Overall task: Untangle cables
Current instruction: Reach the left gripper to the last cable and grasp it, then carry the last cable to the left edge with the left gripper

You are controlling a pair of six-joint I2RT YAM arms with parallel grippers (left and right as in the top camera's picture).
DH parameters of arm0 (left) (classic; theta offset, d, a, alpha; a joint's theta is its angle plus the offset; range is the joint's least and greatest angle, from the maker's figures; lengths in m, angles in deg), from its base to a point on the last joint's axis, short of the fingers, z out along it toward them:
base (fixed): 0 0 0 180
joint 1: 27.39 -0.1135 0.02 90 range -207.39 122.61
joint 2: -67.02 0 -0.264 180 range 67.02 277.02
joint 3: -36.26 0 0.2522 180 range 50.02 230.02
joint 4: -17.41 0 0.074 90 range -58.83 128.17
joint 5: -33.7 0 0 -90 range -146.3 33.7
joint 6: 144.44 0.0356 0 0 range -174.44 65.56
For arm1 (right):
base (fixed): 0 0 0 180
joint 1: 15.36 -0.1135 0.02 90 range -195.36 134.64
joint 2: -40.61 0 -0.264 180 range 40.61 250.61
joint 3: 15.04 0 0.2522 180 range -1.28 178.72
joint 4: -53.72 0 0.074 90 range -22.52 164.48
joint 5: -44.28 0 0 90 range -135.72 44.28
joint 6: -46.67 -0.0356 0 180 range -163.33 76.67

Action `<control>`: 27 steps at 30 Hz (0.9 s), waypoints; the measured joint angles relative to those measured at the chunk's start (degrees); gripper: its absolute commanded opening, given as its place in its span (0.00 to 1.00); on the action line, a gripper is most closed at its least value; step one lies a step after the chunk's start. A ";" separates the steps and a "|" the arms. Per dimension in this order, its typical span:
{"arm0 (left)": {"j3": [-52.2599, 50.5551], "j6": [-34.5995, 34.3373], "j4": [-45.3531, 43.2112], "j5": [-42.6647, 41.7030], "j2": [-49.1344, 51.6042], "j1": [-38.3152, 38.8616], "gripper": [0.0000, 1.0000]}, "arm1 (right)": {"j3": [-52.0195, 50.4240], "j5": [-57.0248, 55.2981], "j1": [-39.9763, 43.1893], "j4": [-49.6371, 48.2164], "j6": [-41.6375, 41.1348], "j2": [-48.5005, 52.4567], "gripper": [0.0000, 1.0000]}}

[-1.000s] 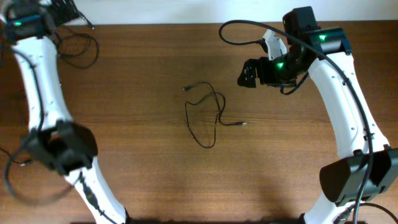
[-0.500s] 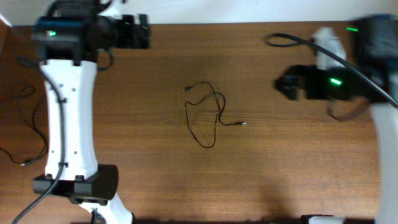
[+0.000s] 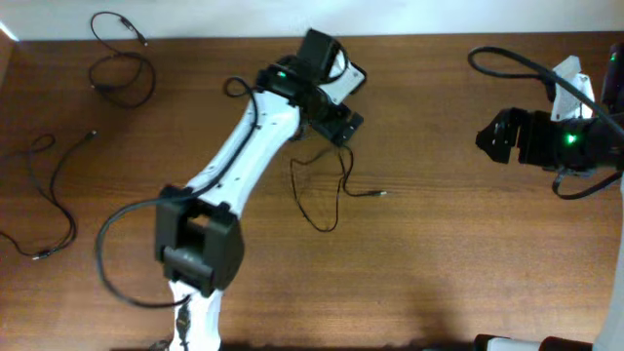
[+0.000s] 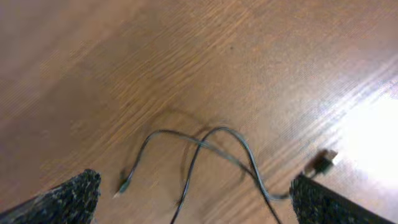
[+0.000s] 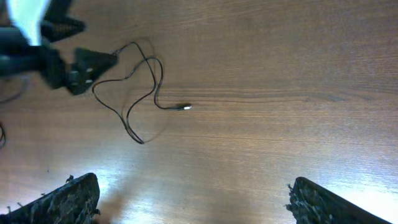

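Just beneath the left tool (image 3: 343, 125) lies the looped cable (image 4: 221, 129).

No readable text, label, brand, number or sign shows in any view.

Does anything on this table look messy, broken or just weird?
Nothing is broken or spilled. The cables look untidy, the middle one crossing over itself in a loose tangle. The other cables lie separate, off to the left.

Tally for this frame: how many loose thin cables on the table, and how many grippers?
Thin black loose cables: 3 (centre cable, left-edge cable, top-left cable)
Black two-finger grippers: 2 (left gripper, right gripper), both open
Total: 5
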 measured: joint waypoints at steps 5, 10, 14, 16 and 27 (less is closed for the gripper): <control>-0.04 -4.96 -1.18 1.11 5.92 0.31 0.97 | 0.00 0.00 0.00 -0.02 0.02 1.05 0.99; -0.07 -8.63 -1.18 2.43 9.75 1.20 0.94 | 0.00 0.00 0.00 0.00 0.04 1.66 0.99; -0.07 -9.35 -0.26 5.11 12.92 4.11 0.92 | 0.00 0.00 0.00 0.00 0.02 1.75 0.99; -0.48 -9.55 -0.11 6.23 13.07 4.61 0.91 | 0.00 0.00 0.00 0.00 0.02 1.79 0.99; -0.31 -6.58 1.38 10.97 14.45 7.30 0.86 | 0.00 0.00 0.00 0.00 0.07 1.81 0.99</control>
